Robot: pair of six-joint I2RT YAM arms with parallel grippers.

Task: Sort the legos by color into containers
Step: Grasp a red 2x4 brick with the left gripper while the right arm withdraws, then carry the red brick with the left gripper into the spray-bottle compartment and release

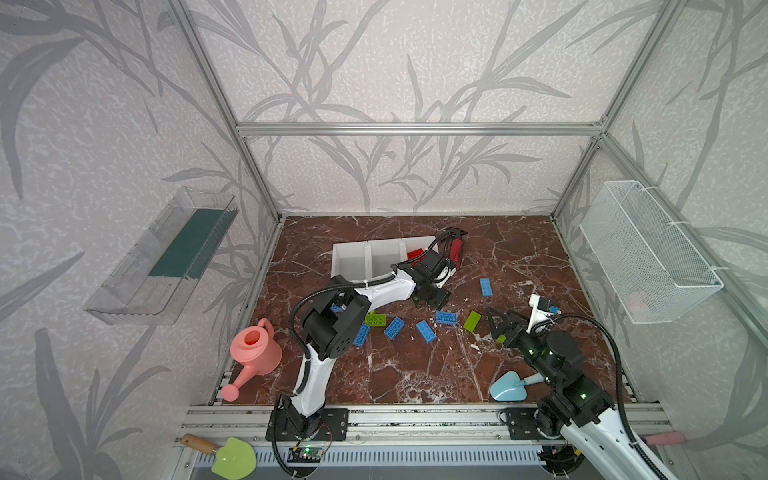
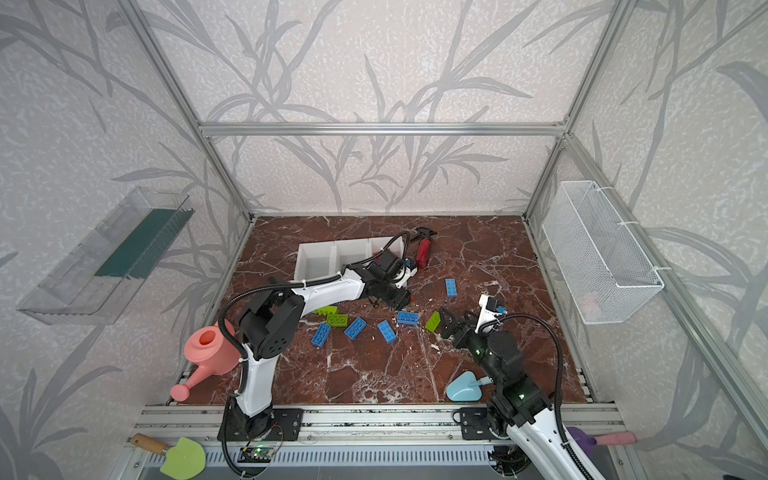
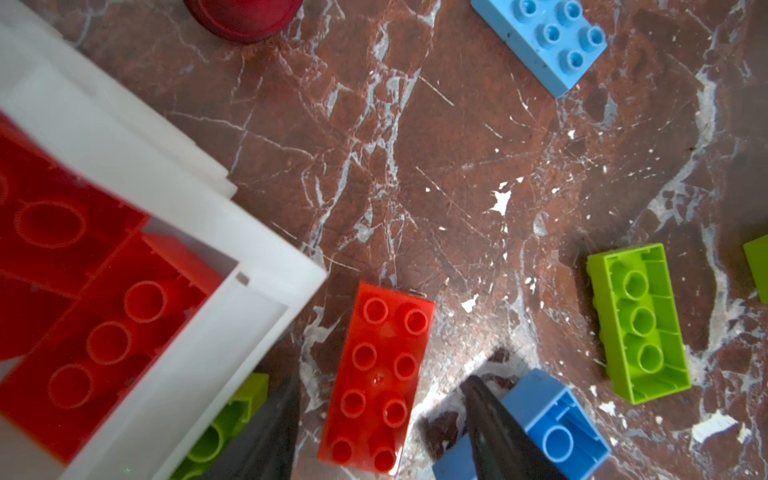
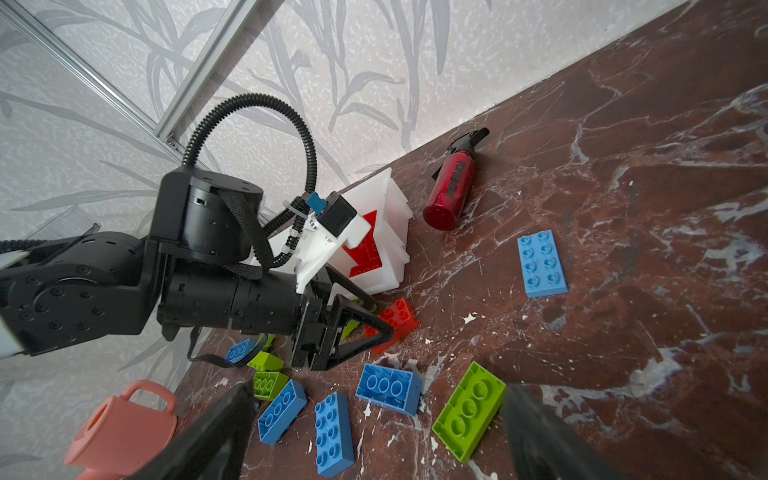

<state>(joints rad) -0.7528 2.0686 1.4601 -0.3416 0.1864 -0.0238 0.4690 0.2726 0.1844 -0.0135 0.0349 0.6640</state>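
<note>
Frankly, the crowding round the left gripper (image 3: 380, 384) is the worry. Just outside one finger (image 3: 270, 432) stands the corner of the bins (image 3: 266, 291). A green brick (image 3: 226, 419) is tucked against that corner, partly hidden behind the finger. If the finger comes down there it could catch the rim, or pin the green one and shove the bins.

Between the fingers lies a red brick (image 3: 376, 374), studs up, its length running along them. Just outside the other finger (image 3: 494, 428) sits a blue brick (image 3: 555, 432), touching it or nearly so. An off-centre descent could land on it, or the closing jaws could drag it along toward the wrong bin.

The jaws stand part-way open, clear of the red brick on both sides and holding nothing. The end bin beside this hand holds red bricks (image 3: 95, 316); the other two look empty in both top views.

Further right, the right gripper (image 4: 376, 387) is spread wide, empty and touching nothing. A second green brick (image 4: 469, 411) lies just ahead of it, nearer one finger. Reaching in now could bump the left arm, since both hands are near the same cluster.
</note>
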